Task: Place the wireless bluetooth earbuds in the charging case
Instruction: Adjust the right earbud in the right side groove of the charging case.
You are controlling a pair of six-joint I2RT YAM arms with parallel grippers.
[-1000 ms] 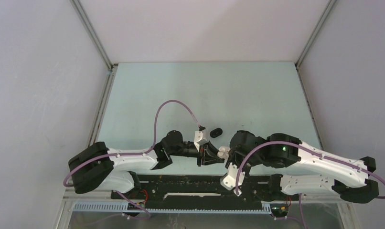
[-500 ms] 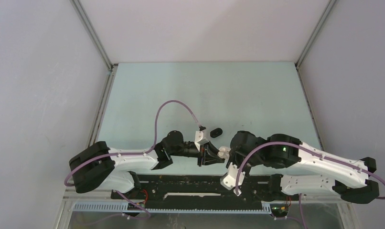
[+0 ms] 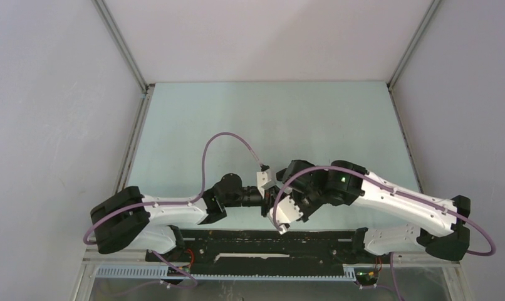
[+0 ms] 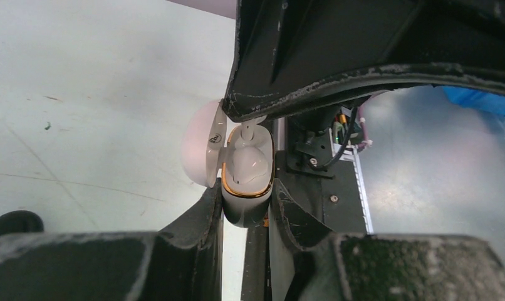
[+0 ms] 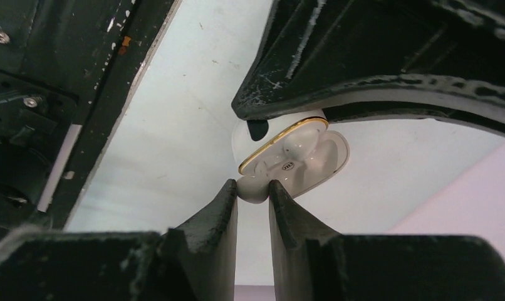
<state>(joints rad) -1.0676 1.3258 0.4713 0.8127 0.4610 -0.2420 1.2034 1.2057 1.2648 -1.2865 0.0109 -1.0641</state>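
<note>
My left hand (image 4: 245, 195) was clamped on the open white charging case (image 4: 247, 179), centre frame. My right hand (image 5: 253, 187) pinched a white earbud (image 5: 253, 192) at the case's mouth, and its arm (image 3: 369, 188) blocked the overhead view. A black object (image 4: 12, 222) lay on the bench (image 4: 99, 94), lower left.

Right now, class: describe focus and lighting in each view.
Top external: evenly lit, soft shadows under the arms. Left wrist: charging case sharp, its lid washed pale by glare, near fingers dark and blurred. Right wrist: gold rim crisp, near fingers soft, silhouetted.
</note>
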